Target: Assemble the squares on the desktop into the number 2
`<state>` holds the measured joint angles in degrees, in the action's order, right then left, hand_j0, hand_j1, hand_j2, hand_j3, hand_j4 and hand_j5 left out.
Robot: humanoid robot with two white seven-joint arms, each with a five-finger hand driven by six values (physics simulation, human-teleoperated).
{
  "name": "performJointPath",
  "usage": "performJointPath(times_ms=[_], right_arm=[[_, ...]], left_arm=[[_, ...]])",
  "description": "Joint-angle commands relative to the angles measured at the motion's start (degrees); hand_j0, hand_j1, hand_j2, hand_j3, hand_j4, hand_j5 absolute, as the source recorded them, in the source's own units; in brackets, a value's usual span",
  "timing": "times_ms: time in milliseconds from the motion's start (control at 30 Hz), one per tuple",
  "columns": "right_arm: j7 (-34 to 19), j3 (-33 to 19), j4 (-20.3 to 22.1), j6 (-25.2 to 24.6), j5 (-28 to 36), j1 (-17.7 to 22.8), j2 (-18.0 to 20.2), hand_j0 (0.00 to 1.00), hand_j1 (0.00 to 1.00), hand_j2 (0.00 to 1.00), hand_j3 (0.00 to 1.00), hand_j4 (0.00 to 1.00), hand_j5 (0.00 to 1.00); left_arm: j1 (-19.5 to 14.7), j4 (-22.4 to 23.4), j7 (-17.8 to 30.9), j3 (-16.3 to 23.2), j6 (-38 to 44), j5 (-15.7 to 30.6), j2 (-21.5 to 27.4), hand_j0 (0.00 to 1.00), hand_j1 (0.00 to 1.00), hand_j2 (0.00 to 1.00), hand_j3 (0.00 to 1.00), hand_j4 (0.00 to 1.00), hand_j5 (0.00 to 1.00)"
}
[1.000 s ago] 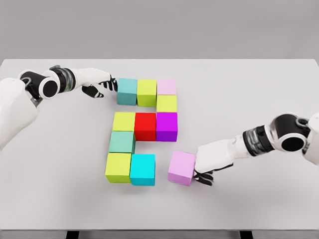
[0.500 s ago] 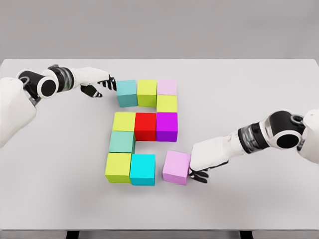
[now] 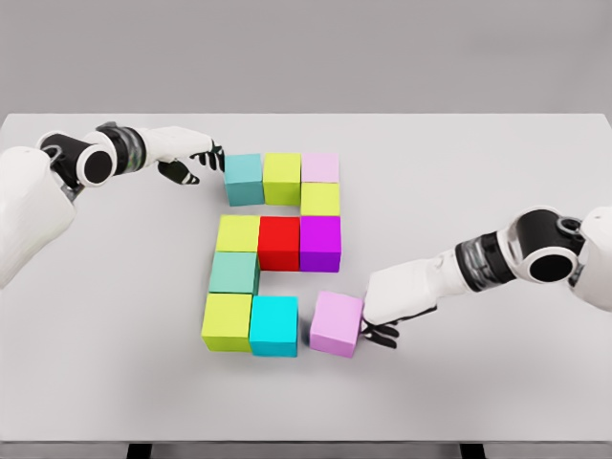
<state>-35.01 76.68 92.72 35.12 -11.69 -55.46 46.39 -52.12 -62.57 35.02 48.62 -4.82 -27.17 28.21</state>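
Right hand (image 3: 387,308) lies low on the table (image 3: 497,172), its fingers curled loosely and grasping nothing, with the palm side pressed flat against the right face of the pink cube (image 3: 336,323). Dark fingertips (image 3: 381,334) show just below the hand, by the cube's lower right corner. Just beyond that cube, on the side away from the hand, sits the cyan cube (image 3: 273,325), a narrow gap between the two, and past it the lime cube (image 3: 227,321) ends the bottom row. Farther from the hand, up the table, a teal cube (image 3: 234,273) stands over the lime one, then a middle row of yellow (image 3: 237,232), red (image 3: 279,241) and purple (image 3: 320,242) cubes, a yellow cube (image 3: 320,199) above the purple, and a top row of teal (image 3: 244,177), lime (image 3: 282,177) and pale pink (image 3: 320,167). Left hand (image 3: 194,159) is far across the table, fingers relaxed and holding nothing, their tips just beside the top-row teal cube's left face.
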Motion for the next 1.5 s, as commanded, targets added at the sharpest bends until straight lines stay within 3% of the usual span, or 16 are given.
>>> performJointPath(times_ms=[0,667,833,867,900,933,967,1033,1100,1167,1200,1300,1367,1467], right_arm=[[0.0,0.0,-1.1,-0.1,0.3,0.0,0.2,0.16,0.16,0.16,0.16,0.16,0.16],[0.0,0.0,-3.6,-0.1,0.1,-0.1,-0.7,0.16,0.16,0.16,0.16,0.16,0.16],[0.0,0.0,-3.6,-0.1,0.1,-0.4,-2.5,0.16,0.16,0.16,0.16,0.16,0.16],[0.0,0.0,-3.6,-0.1,0.1,-0.4,-2.6,0.16,0.16,0.16,0.16,0.16,0.16],[0.0,0.0,-3.6,-0.1,0.1,-0.4,-2.6,0.16,0.16,0.16,0.16,0.16,0.16],[0.0,0.0,-3.5,-0.1,0.1,-0.4,-2.6,0.16,0.16,0.16,0.16,0.16,0.16],[0.0,0.0,-3.6,-0.1,0.1,-0.4,-2.6,0.16,0.16,0.16,0.16,0.16,0.16],[0.0,0.0,-3.5,-0.1,0.1,-0.4,-2.6,0.16,0.16,0.16,0.16,0.16,0.16],[0.0,0.0,-3.5,-0.1,0.1,-0.4,-2.6,0.16,0.16,0.16,0.16,0.16,0.16],[0.0,0.0,-3.5,-0.1,0.1,-0.7,-2.6,0.16,0.16,0.16,0.16,0.16,0.16],[0.0,0.0,-3.5,-0.1,0.1,-0.8,-2.6,0.16,0.16,0.16,0.16,0.16,0.16],[0.0,0.0,-3.5,-0.1,0.1,-0.9,-2.6,0.16,0.16,0.16,0.16,0.16,0.16],[0.0,0.0,-3.5,-0.1,0.1,-1.1,-2.7,0.16,0.16,0.16,0.16,0.16,0.16],[0.0,0.0,-3.5,-0.1,0.1,-1.1,-3.2,0.16,0.16,0.16,0.16,0.16,0.16]], left_arm=[[0.0,0.0,0.0,-0.2,0.0,0.0,-0.2,0.63,0.63,0.63,0.63,0.63,0.63],[0.0,0.1,0.0,-0.4,0.1,0.0,-0.1,0.63,0.63,0.63,0.63,0.63,0.63],[-0.1,0.1,0.0,-0.9,0.0,0.5,1.5,0.65,0.65,0.65,0.65,0.65,0.65],[0.3,-0.5,0.0,-2.3,-0.2,1.0,1.8,0.76,0.76,0.76,0.76,0.76,0.76],[0.5,-1.1,0.0,-4.3,-0.7,1.8,3.3,1.0,1.0,1.0,1.0,1.0,1.0],[0.6,-4.0,0.0,-5.2,-1.6,2.8,5.9,1.0,1.0,1.0,1.0,1.0,1.0],[1.4,-8.2,0.0,-5.3,-2.3,6.9,10.7,1.0,1.0,1.0,1.0,1.0,1.0],[3.2,-13.1,0.0,-5.4,-2.4,11.3,14.1,1.0,1.0,1.0,1.0,1.0,1.0],[4.8,-17.4,0.0,-5.5,-7.6,14.1,18.6,1.0,1.0,1.0,1.0,1.0,1.0],[6.6,-18.4,0.0,-5.5,-18.1,15.5,21.5,1.0,1.0,1.0,1.0,1.0,1.0],[8.2,-19.3,-2.5,-5.6,-21.5,15.5,21.6,1.0,1.0,1.0,1.0,1.0,1.0],[9.5,-22.9,-3.5,-6.9,-23.6,15.5,24.8,1.0,1.0,1.0,1.0,1.0,1.0],[12.5,-22.3,-5.7,-9.5,-30.2,15.2,25.1,1.0,1.0,1.0,1.0,1.0,1.0],[13.7,-22.2,-9.7,-10.5,-30.2,15.0,25.8,1.0,1.0,1.0,1.0,1.0,1.0]])
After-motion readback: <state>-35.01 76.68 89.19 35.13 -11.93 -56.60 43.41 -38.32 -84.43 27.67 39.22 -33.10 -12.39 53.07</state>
